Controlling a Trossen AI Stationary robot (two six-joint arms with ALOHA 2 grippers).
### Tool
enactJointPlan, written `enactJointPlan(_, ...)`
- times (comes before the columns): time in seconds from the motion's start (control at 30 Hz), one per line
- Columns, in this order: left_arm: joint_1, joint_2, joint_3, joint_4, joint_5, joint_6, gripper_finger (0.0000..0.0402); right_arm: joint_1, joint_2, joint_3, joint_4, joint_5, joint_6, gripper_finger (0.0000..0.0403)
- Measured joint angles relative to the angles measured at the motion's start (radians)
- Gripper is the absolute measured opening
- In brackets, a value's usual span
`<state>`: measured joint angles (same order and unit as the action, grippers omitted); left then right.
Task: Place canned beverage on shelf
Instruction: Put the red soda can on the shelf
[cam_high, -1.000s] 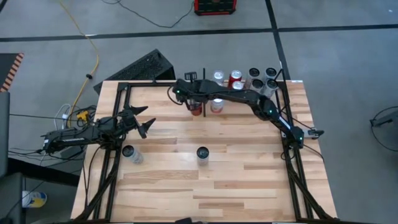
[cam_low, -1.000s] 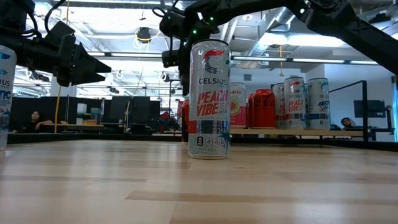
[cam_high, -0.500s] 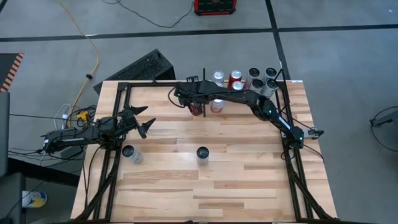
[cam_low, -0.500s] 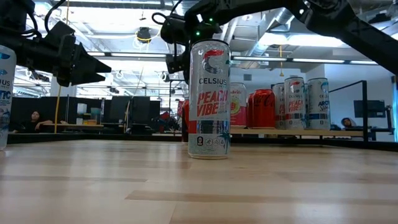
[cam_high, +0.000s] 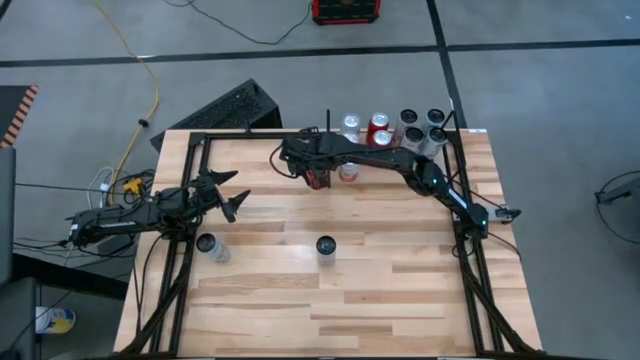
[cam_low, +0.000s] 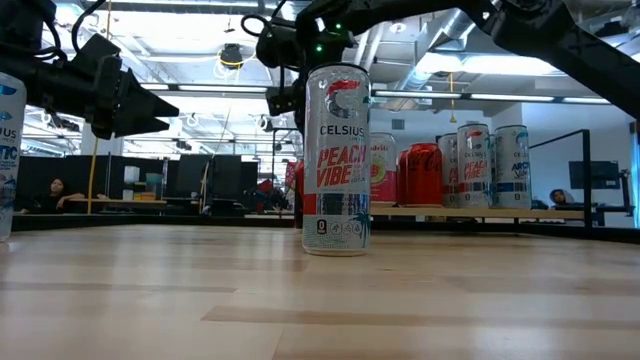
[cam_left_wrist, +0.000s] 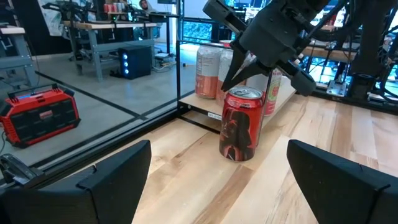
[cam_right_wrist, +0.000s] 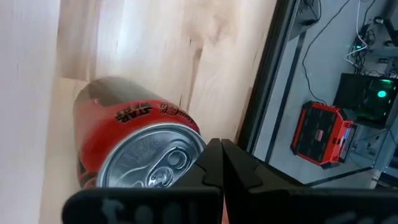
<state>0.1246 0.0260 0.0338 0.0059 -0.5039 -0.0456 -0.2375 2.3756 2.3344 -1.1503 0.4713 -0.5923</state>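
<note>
The tall can stands nearest on the wooden table, unmoved. The left gripper hovers beside it as before, jaws spread. Farther back, the right gripper has come down toward the red can, fingers pressed together above its top. That can stands just before the shelf. Beyond lie office desks.

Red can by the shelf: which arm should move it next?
Right. Its gripper hangs just above the red can, beside the shelf. The left gripper waits far off.
</note>
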Motion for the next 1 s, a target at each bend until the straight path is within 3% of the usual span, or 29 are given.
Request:
enactJointPlan(0.47, 0.0, 0.0, 0.0, 0.0, 0.0, 0.0, 0.0361, 0.056, -0.002, 0.001, -0.046, -0.051, 0.026, 0.0019)
enactJointPlan(1.0, 0.0, 0.0, 0.0, 0.0, 0.0, 0.0, 0.0361, 0.162, 0.0, 0.0, -0.257, -0.053, 0.225, 0.0019)
